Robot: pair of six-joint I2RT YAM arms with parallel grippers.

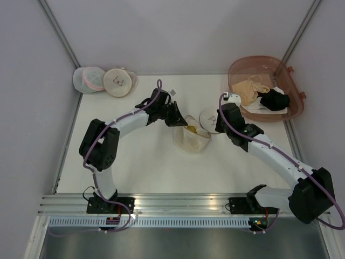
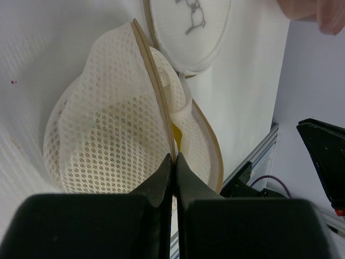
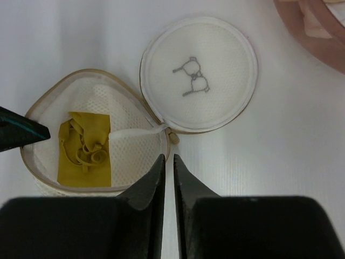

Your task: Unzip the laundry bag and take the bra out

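The laundry bag [image 1: 190, 141] [image 2: 108, 140] [image 3: 137, 154] lies unzipped mid-table, its lid with the bra drawing [image 1: 208, 120] [image 3: 198, 75] [image 2: 188, 27] flipped out to the right. The mustard-yellow bra [image 3: 86, 148] [image 1: 192, 129] sits inside; only a sliver of it [image 2: 177, 134] shows in the left wrist view. My left gripper [image 1: 175, 117] [image 2: 174, 157] is shut on the bag's zipper rim at its left side, lifting that edge. My right gripper [image 1: 222, 123] [image 3: 168, 159] hovers at the rim by the lid's hinge, jaws a thin slit apart with nothing seen between them.
A pink basket [image 1: 237, 67] at the back right holds a pale beige garment [image 1: 250, 89] and a black garment [image 1: 274, 100]. At the back left lie a white mesh bag with pink trim [image 1: 89, 79] and another cream round bag [image 1: 118, 82]. Grey walls close in behind.
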